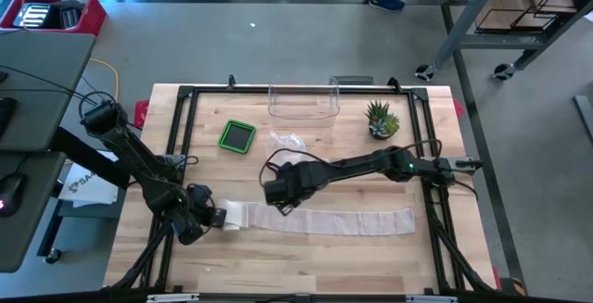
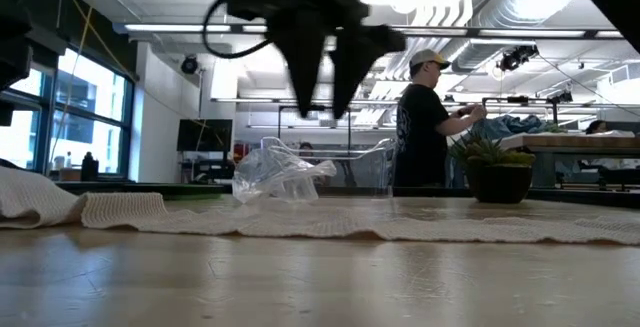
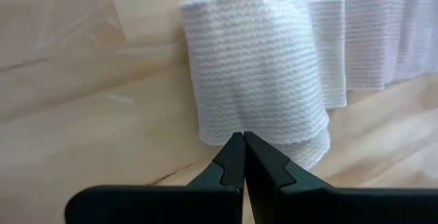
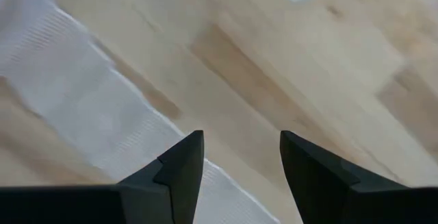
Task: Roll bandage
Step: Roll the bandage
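While a person (image 2: 425,117) stands behind the wooden table (image 1: 306,257), left fingers (image 3: 236,157) are together, right fingers (image 4: 185,157) apart.

The long white woven-cloth bandage (image 3: 260,80) is showing a ribbed, matt, slightly rough knit. The pale wooden desk (image 1: 306,257) is looking smooth, with a faint sheen over its grain. The crumpled clear plastic wrapper (image 2: 280,179) is glinting glossy. The left arm's dark end effector (image 3: 243,157) is appearing as smooth matt plastic.
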Available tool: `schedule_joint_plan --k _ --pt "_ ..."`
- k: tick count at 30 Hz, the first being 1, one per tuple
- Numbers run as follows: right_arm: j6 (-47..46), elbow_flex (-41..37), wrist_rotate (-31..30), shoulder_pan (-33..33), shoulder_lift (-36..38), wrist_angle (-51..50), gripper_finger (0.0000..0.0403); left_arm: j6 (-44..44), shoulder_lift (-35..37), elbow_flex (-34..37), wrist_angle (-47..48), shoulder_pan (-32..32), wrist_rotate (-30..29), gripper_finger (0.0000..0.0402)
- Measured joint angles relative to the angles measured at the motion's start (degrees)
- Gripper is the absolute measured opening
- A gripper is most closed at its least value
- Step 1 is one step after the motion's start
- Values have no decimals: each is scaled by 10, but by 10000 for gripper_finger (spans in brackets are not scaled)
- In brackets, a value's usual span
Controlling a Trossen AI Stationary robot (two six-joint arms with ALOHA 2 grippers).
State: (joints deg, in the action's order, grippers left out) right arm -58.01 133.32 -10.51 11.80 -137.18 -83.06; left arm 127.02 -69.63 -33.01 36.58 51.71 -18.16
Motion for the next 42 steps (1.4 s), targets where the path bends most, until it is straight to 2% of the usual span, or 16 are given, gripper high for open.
schedule_joint_plan --k 3,6,9,12,14,17,21,24,28,35,37,42 --pt "0 -36 -6 5 19 -25 183 0 0 -5 -2 -13 -4 0" --pt "-5 -112 -8 14 57 -24 175 1 0 -23 -11 -17 -27 0" --pt "-30 -228 -1 26 130 -18 161 0 0 -67 23 -8 -48 0" --pt "-100 -375 9 45 232 6 143 0 -5 -133 106 14 -65 0" --pt "-174 -475 27 63 313 47 133 -1 -14 -183 164 26 -77 0" --pt "-299 -598 57 104 419 157 125 -14 -29 -239 216 36 -130 0" --pt "-424 -704 50 146 494 330 124 -49 -35 -252 228 27 -196 1" --pt "-468 -736 47 162 495 396 124 -92 -35 -239 243 7 -186 5" --pt "-500 -740 60 176 470 391 124 -171 -36 -237 237 -26 -153 36" --pt "-418 -740 100 179 433 335 124 -206 -48 -237 188 -69 -109 137" --pt "-369 -742 102 179 431 315 124 -189 -60 -237 187 -79 -89 164" --pt "-257 -794 118 179 431 327 124 -33 -114 -237 172 -91 -8 209"
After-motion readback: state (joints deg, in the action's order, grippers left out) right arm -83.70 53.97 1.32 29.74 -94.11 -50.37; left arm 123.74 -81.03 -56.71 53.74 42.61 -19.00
